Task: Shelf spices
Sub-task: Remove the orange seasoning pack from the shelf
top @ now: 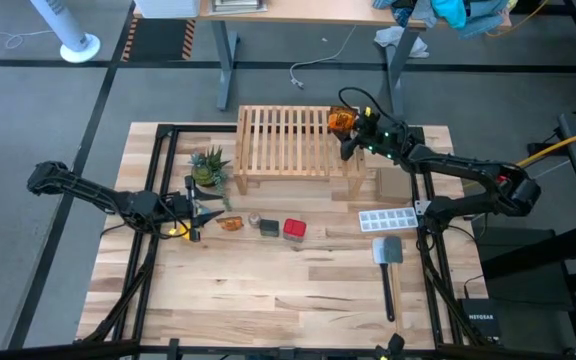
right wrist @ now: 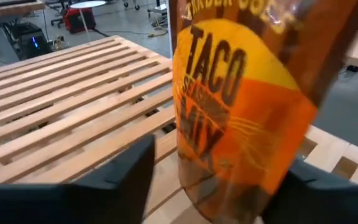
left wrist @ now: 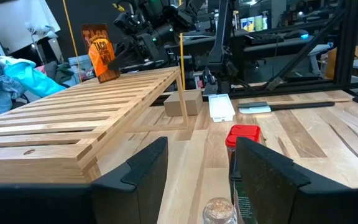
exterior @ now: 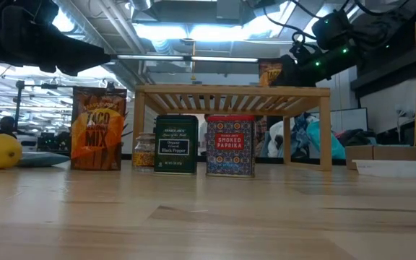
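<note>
Right pincer point(top: 346, 138) is at the far right corner of the shelf point(top: 288, 140), fingers on either side of an orange taco-mix packet point(top: 340, 120). The packet stands upright on the slats. Whether the fingers actually pinch it or sit just off it, I cannot tell.

Left pincer point(top: 196, 212) waits well above the tabletop point(top: 268, 290) at the left end of the spice row, jaws apart, nothing between them.

Still on the tabletop, in front of the shelf: second orange packet point(exterior: 97, 128), tiny jar point(exterior: 144, 151), black pepper box point(exterior: 176, 144), red paprika tin point(exterior: 230, 145).

Doing this step well, my call: the packet is thin and tall, so it tips easily. Seat its base flat across the slats, not in a gap. Open evenly, then back straight off without dragging a finger along its face.

View differences:
- Low view reads the labels and shows the row standing upright.
- High view shows the row's order and the packet's spot on the shelf.
- Right wrist view shows packet between the fingers, slats behind.
- Left wrist view shows the packet upright from along the shelf.
</note>
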{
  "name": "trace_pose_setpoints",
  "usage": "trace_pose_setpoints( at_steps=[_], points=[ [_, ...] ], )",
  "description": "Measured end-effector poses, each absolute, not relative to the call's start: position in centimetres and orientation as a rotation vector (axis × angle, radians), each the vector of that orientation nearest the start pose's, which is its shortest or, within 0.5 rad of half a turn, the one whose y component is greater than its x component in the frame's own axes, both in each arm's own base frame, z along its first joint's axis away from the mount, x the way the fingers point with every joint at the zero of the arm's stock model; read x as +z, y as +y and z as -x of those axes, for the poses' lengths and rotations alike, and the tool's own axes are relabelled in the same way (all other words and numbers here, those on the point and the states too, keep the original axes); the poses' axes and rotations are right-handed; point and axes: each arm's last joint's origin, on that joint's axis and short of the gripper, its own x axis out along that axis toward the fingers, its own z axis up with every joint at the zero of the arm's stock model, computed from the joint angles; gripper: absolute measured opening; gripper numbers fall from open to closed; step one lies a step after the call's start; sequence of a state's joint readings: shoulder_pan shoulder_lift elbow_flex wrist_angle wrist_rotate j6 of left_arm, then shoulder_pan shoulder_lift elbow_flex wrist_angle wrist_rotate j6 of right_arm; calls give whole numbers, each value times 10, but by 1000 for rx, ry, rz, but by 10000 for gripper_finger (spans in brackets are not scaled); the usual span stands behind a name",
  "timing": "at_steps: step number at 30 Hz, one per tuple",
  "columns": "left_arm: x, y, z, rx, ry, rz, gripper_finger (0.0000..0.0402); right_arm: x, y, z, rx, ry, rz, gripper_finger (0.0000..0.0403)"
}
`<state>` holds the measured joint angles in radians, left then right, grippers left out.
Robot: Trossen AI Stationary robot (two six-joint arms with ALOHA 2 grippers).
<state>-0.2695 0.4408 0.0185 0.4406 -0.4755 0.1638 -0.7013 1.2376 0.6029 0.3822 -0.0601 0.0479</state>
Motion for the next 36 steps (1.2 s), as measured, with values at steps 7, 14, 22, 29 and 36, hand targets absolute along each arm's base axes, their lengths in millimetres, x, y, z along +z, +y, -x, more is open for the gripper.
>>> trace_pose_setpoints(
  at_steps=[7, 14, 22, 29, 36],
  points=[
    [169, -20, -122, 204, 31, -149, 182, 233, -165, -201, -575, 213, -145, 66],
    [168, -20, -122, 204, 36, -138, 182, 232, -163, -203, -493, 205, -189, 52],
    [168, -20, -122, 204, 36, -135, 182, 234, -143, -214, -294, 196, -234, 56],
    [168, -20, -122, 204, 36, -135, 182, 240, -107, -232, -154, 195, -191, 52],
    [168, -20, -122, 204, 35, -134, 182, 232, -51, -249, -72, 293, -189, 52]
  ],
)
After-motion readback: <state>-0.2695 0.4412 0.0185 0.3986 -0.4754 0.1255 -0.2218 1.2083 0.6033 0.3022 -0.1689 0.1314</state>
